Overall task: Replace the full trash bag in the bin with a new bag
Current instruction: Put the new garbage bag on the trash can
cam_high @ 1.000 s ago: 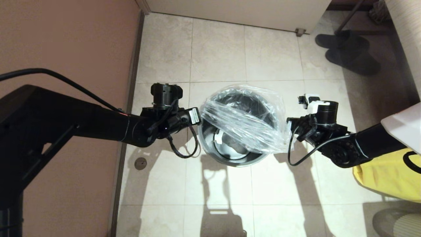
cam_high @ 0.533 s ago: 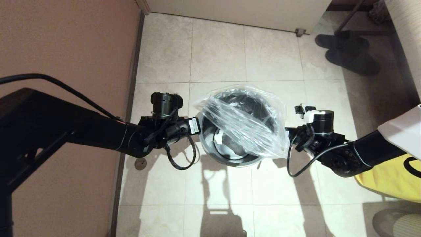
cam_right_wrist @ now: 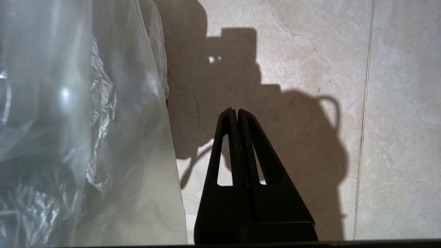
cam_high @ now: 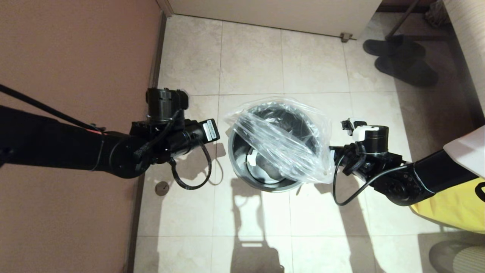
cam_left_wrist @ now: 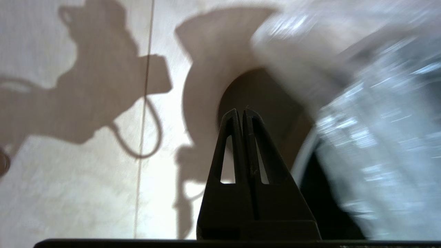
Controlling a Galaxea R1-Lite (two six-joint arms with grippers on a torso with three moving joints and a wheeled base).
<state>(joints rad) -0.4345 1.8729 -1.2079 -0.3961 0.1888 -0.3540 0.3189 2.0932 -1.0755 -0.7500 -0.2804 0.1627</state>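
— What's in front of me?
— The bin (cam_high: 242, 167): round, dark grey, upright on the tiles between my arms.
— And the new bag (cam_high: 280, 142)?
— Clear, crinkly, draped loosely over the bin's mouth, spilling over its right side.

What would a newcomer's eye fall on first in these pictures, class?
The clear new bag draped unevenly over the round grey bin on the tiled floor, at the middle of the head view. A black arm flanks each side: the left claw and right claw are both shut, holding nothing. A yellow bag lies at the right edge.
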